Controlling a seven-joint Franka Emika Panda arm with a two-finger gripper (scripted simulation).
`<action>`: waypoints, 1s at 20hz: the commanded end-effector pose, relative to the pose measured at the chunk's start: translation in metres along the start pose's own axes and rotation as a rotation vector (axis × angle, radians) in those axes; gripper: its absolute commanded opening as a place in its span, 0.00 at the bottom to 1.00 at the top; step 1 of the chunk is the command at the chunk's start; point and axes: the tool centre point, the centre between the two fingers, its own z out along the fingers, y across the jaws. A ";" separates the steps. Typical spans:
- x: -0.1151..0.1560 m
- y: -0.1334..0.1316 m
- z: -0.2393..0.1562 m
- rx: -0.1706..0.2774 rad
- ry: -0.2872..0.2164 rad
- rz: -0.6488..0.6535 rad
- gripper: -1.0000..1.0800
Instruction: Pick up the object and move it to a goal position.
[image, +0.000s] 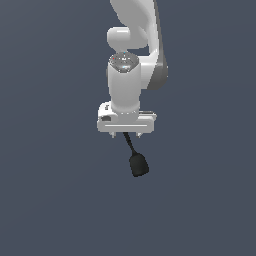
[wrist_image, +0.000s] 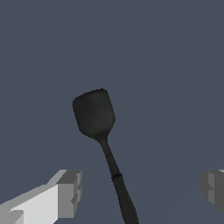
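Fingers (wrist_image: 65, 192) stand wide apart in my wrist view, one grey pad on each side, and neither pad touches anything. Between them runs the thin stem of the black tool (wrist_image: 94, 114), with clear space on both sides of it. I can see the stem pass down the gap and out of the picture edge, while the wide rounded head lies farther out from the fingers.

From the exterior view, my white gripper (image: 127, 134) points straight down, and its two short fingertips poke out under the flat white bar. The black tool (image: 138, 164) lies just below them. Its stem starts right between the fingertips and leans toward the exterior view's right, ending in the fat rounded head.

Above the gripper, the white arm (image: 131, 55) goes up and out of the picture. All around is the plain dark grey-blue background (image: 50, 200).
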 end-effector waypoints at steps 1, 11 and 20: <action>0.000 0.000 0.000 0.000 0.000 0.000 0.96; 0.004 0.025 -0.008 0.008 0.002 0.051 0.96; 0.002 0.022 -0.001 0.006 0.000 0.027 0.96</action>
